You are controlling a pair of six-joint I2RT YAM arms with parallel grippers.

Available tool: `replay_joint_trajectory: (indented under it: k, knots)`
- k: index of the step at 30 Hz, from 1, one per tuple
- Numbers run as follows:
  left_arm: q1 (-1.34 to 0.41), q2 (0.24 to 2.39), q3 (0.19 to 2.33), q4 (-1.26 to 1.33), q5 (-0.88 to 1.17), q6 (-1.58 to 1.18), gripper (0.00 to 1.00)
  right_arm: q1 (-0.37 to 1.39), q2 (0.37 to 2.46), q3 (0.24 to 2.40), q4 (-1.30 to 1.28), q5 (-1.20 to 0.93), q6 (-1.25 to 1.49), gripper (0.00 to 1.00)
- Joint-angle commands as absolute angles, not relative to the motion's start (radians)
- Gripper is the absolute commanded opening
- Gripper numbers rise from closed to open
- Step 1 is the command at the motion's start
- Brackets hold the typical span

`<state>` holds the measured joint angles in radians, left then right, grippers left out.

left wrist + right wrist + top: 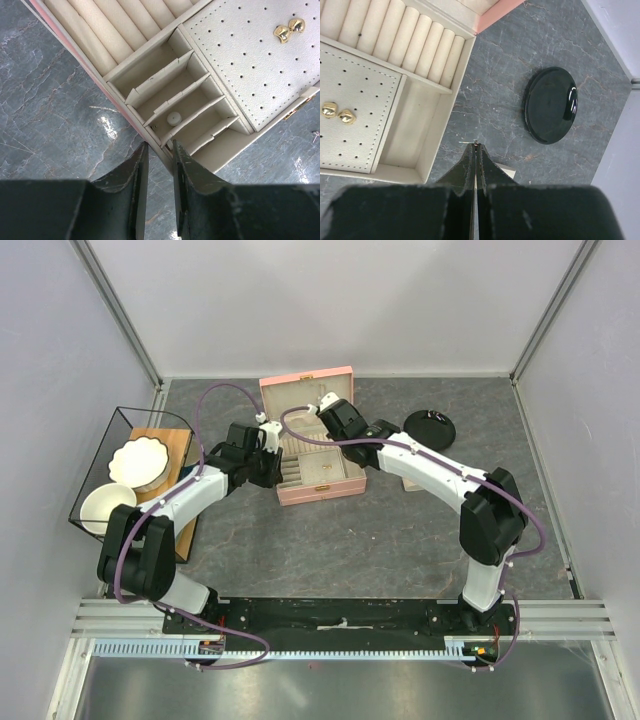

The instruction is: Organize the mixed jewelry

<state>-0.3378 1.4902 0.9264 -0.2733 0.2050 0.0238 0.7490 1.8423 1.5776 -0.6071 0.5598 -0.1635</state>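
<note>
The open pink box (320,492) stands mid-table. Two gold earrings (289,29) sit on its perforated pad and also show in the right wrist view (337,112). A tiny pale stud (173,118) lies in one small compartment. My left gripper (160,146) is at the box's near wall, with its jaws a narrow gap apart and the wall between them. My right gripper (476,146) is shut on a tiny metal earring piece (475,143) whose thin pin sticks out to the left. It is above the table, just right of the box.
A round black disc (551,105) lies to the right of the box. A small beige pad (506,171) peeks out under my right fingers. A wire basket (88,475) with white bowls and a wooden board stands at the left.
</note>
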Motion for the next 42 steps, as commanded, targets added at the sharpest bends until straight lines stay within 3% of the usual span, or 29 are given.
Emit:
replay_joint_trajectory:
  k: [1, 42]
  knots:
    - [-0.350, 1.493, 0.913, -0.282, 0.236, 0.066, 0.13, 0.772, 1.789, 1.571, -0.606, 0.551, -0.146, 0.00]
    - [-0.385, 1.336, 0.724, -0.342, 0.272, 0.282, 0.06, 0.838, 1.737, 1.500, -0.634, 0.514, -0.156, 0.00]
